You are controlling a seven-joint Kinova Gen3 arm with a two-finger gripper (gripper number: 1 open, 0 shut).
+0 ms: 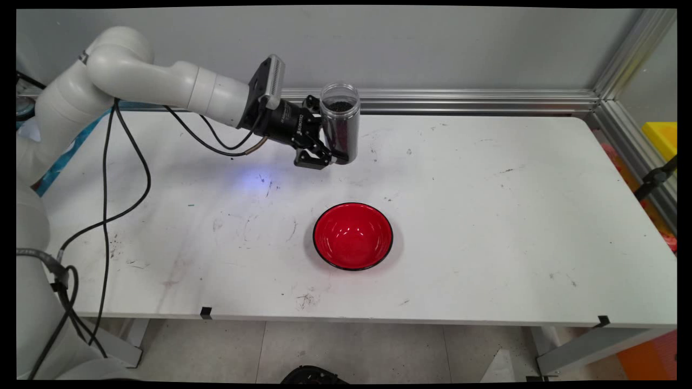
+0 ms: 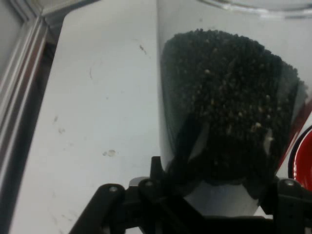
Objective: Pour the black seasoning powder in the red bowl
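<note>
A scuffed white desk [image 1: 486, 227] fills the frame. At upper centre, a clear jar [image 1: 340, 122] of dark grains is upright and clamped in the gripper [image 1: 331, 154], raised off the desk. Below it, at centre, a red bowl [image 1: 353, 236] sits empty.

- A robotics lab or test cell, by the look of it.
- A white robot arm [image 1: 162, 81] trails loose black cables [image 1: 108, 205] over a scuffed white bench [image 1: 486, 227].
- Aluminium framing rails [image 1: 459, 100] run along the bare grey wall [image 1: 432, 48] and up the corner.
- Plain tiled floor [image 1: 378, 351] below.
</note>
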